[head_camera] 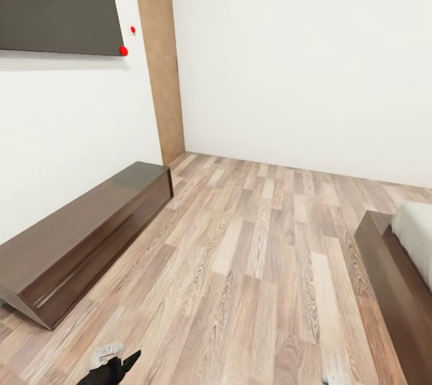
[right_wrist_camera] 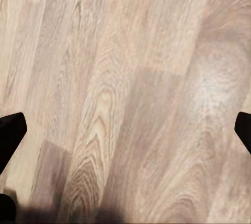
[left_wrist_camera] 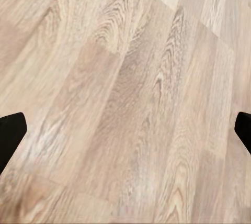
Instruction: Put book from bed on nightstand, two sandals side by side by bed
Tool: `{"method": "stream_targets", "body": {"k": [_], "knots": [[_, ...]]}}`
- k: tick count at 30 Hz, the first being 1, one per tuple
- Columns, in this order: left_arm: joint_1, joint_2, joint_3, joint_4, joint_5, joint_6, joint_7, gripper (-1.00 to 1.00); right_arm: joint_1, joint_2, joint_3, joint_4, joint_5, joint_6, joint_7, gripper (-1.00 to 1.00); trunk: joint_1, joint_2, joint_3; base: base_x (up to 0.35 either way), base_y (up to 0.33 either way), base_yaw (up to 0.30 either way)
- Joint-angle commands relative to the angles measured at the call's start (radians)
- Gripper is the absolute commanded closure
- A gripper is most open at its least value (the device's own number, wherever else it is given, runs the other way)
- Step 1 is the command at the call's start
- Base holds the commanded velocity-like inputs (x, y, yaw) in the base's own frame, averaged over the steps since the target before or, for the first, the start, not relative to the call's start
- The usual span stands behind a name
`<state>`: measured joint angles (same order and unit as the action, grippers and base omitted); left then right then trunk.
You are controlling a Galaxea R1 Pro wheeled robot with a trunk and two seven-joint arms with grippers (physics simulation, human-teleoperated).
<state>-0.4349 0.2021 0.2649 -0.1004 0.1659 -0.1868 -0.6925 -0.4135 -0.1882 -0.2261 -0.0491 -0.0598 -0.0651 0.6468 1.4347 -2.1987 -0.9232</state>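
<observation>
The room has white walls and a light wood-plank floor (head_camera: 252, 265). A long dark low bench (head_camera: 84, 241) stands against the left wall, under a dark panel (head_camera: 57, 0) hung on that wall. At the right edge, one corner of the bed (head_camera: 396, 271) is visible, with a dark wooden frame and pale mattress. The book, the sandals and the nightstands are not to be seen from here, so the robot probably must turn toward the bed first.

The left gripper (left_wrist_camera: 125, 130) hangs over bare floor with its two fingers wide apart and nothing between them; the right gripper (right_wrist_camera: 125, 130) is the same.

The book is likely light and thin, best pinched across one edge where it lifts from the soft mattress. There are no containers here
</observation>
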Motion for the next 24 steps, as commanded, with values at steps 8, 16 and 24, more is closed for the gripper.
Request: {"method": "stream_targets", "body": {"k": [8,16,24], "knots": [[-0.001,0.0,-0.003,0.001,0.007,-0.002,-0.004,-1.0,-0.001,0.0,0.002,0.002,-0.006,-0.002,0.004,-1.0,0.0,0.0,-0.001,0.331,0.0,0.0],[-0.001,0.0,-0.003,0.001,0.007,-0.002,-0.004,-1.0,-0.001,0.0,0.002,0.003,-0.006,-0.002,0.003,-1.0,0.0,0.0,-0.001,0.332,0.0,0.0],[-0.001,0.0,-0.003,0.001,0.007,-0.002,-0.004,-1.0,-0.001,0.0,0.002,0.006,-0.006,-0.001,0.003,-1.0,0.0,0.0,-0.001,0.332,0.0,0.0]]}}
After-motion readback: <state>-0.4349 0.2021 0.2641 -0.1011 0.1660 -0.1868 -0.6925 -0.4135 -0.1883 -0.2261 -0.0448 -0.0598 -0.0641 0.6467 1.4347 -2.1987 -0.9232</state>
